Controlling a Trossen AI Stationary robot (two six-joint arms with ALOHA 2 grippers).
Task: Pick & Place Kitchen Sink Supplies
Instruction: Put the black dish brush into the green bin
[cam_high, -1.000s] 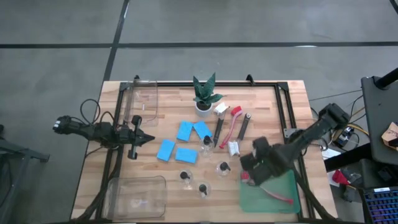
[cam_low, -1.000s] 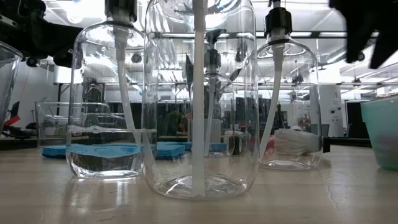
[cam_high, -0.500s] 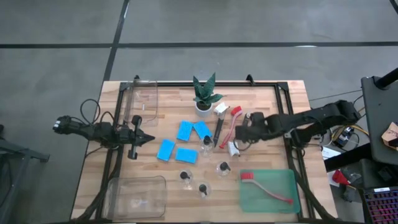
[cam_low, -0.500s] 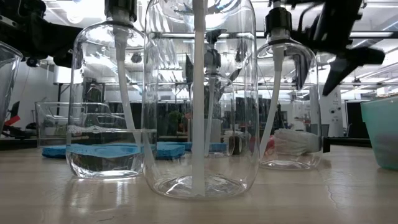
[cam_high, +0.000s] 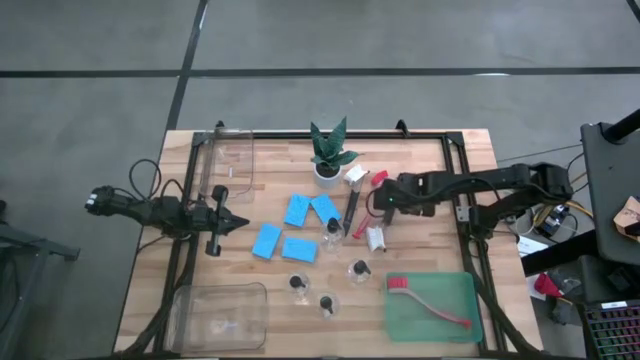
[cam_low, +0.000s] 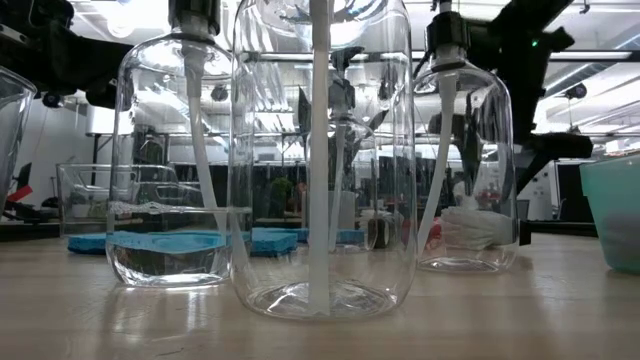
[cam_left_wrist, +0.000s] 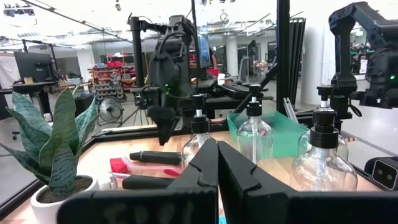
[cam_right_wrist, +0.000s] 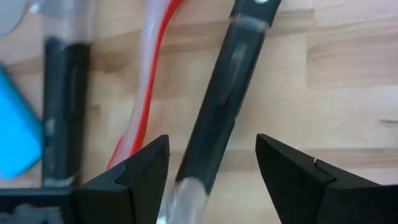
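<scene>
- Right gripper (cam_high: 385, 203) hangs open over the black brush (cam_right_wrist: 221, 118), mid-table near the right edge, nothing held yet.
- The red brush (cam_right_wrist: 144, 99) lies just beside it, so a skewed descent could easily nudge or pinch both.
- Left gripper (cam_high: 232, 222) is shut, parked by the left edge.

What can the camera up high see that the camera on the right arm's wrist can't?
Only the high view shows the whole table: the potted plant, the green tray with one red brush in it, the small bottles, two clear bins, and the left gripper, shut, waiting at the table's left side.

Only the right wrist view shows the right gripper up close, its fingers open on either side of the black brush handle.

Both show that black handle, the red brush handle beside it, and a blue sponge.
</scene>
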